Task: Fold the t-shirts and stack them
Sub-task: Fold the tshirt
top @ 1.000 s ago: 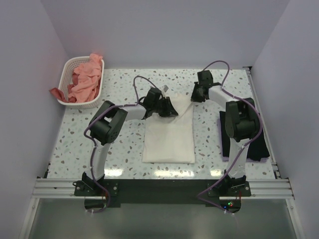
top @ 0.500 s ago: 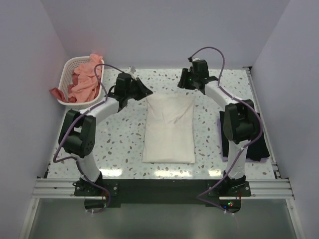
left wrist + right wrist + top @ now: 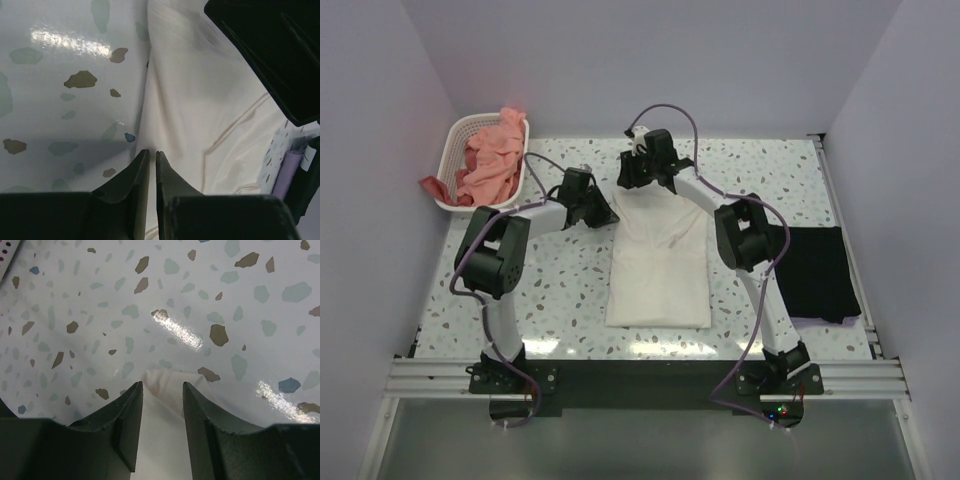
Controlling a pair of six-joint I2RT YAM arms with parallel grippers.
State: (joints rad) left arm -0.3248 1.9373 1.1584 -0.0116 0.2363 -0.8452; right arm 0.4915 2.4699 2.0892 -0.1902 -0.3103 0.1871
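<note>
Spreading across the middle of the overhead view, a speckled terrazzo table carries everything. A cream-white t-shirt lies on it, folded into a tall rectangle that reaches from both sets of fingers back toward the arm bases. A black t-shirt lies flat, well apart to the right of the right fingers and nearer the bases. A white perforated basket sits well to the left of the left fingers, at the table's far left corner. Salmon-pink t-shirts are heaped in it, and one end hangs over its left rim.

The right gripper is at the far edge of the cream-white t-shirt. Its fingers are apart, and a corner of the cloth lies on the table between the tips. The left gripper is at the left edge of the same shirt, near its far corner. Its fingers are nearly together, with only a thin slit between them. The tips meet the cloth's edge, but I cannot tell whether they pinch it.
</note>
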